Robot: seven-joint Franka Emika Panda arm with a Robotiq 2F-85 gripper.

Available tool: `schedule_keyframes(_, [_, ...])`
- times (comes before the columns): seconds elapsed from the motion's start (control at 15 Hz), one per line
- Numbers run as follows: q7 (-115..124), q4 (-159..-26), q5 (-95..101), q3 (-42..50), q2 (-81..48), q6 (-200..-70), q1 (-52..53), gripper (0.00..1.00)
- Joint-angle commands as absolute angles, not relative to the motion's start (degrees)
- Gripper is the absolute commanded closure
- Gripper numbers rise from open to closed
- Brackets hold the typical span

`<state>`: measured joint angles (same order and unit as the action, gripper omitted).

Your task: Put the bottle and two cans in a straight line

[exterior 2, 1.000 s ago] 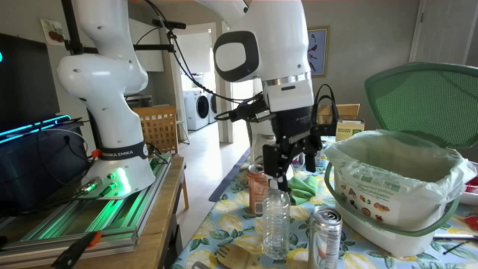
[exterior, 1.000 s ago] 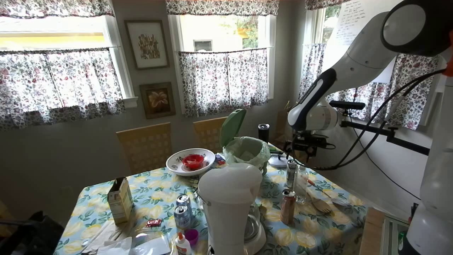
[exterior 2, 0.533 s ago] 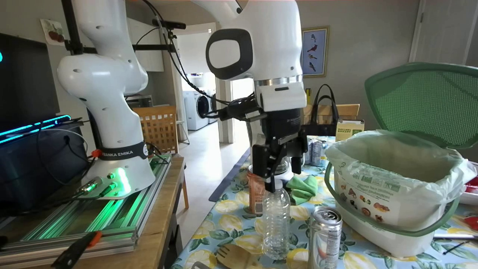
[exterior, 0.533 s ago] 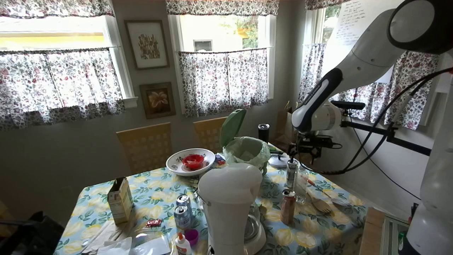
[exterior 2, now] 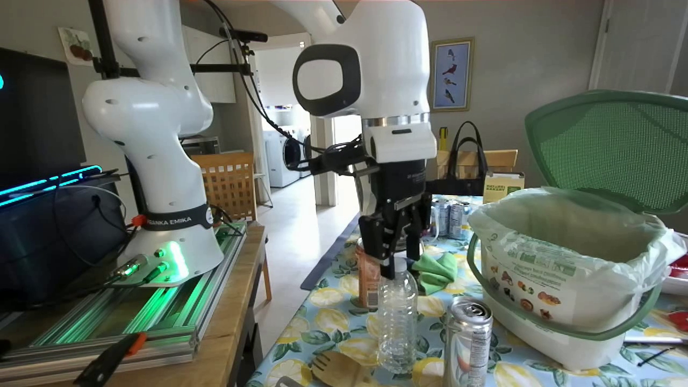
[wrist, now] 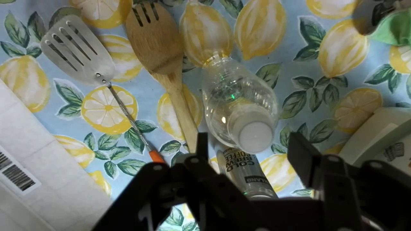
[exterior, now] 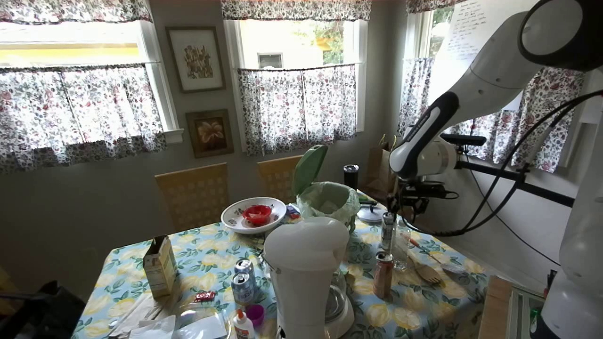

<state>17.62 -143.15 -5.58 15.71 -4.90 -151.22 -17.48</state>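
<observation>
Jaws parted on the gripper (wrist: 248,145), at the top of the clear plastic bottle (exterior 2: 398,328). Wrist view puts its white cap (wrist: 256,137) between them, gap either side; can't tell whether either side touches the bottle.

Bottle is upright on the table (exterior: 202,256), long axis vertical, cap up. Seen from the wrist, the cap is nearest and the body runs off toward the top edge. Silver cold brew coffee can (exterior 2: 468,344) just beside it, orange-red drink can (exterior: 383,277) near, both upright. Bottle sits off the line through the two cans, toward the robot base (exterior 2: 172,242).

Surface: blue tablecloth (wrist: 298,96), lemon print. Wooden fork (wrist: 157,41) and slotted metal turner (wrist: 91,65) lie near the bottle, robot base side. Bag-lined bin (exterior 2: 575,352), green lid (exterior 2: 607,145) raised, stands across the silver can from the bottle. White coffee maker (exterior: 301,263) near the orange-red can.

Room: floral curtains (exterior: 330,101), framed pictures (exterior: 195,59), wooden chairs (exterior: 193,195), front-loading washer (exterior 2: 275,161) far back.
</observation>
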Motion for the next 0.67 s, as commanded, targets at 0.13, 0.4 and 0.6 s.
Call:
schedule_keyframes(0.13, [17.0,-144.7,-3.8,16.6,-3.0,-150.2,-16.8,0.78])
schedule_keyframes(0.4, [16.9,-144.7,-4.0,16.5,-2.9,-149.9,-16.7,0.92])
schedule_keyframes(0.6, [16.7,-144.8,-4.4,16.1,-2.3,-149.7,-16.1,0.92])
